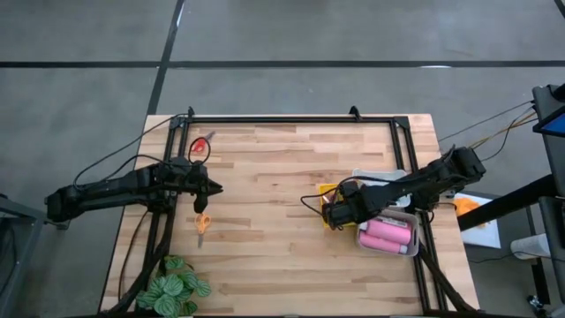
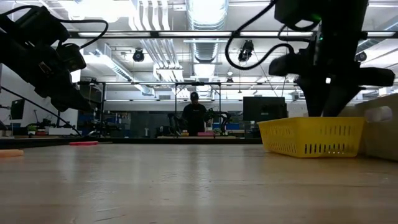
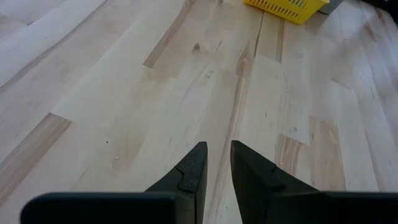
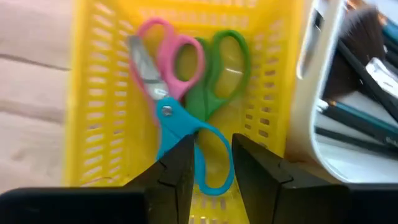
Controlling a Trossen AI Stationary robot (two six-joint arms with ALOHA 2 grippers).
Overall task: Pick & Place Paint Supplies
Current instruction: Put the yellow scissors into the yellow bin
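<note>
On the table's left half two pairs of scissors remain loose: an orange-handled pair [image 1: 202, 224] just beside the left gripper [image 1: 210, 187], on its plant side, and a red-handled pair [image 1: 200, 146] near it on the far side. Neither is held. The left gripper hovers above bare wood, its fingers [image 3: 194, 171] nearly together with only a narrow gap and nothing between them.

Judgement: the step in hand is collecting a loose pair. The fingers should spread first, then descend squarely over the handles.

Pink, green and blue scissors [image 4: 180, 102] already lie in the yellow tray [image 4: 93, 93]. The right gripper [image 4: 210, 163] hangs directly above them, slightly parted, empty. Pink paint bottles [image 1: 387, 235] sit in the adjacent grey bin [image 1: 413, 251].
</note>
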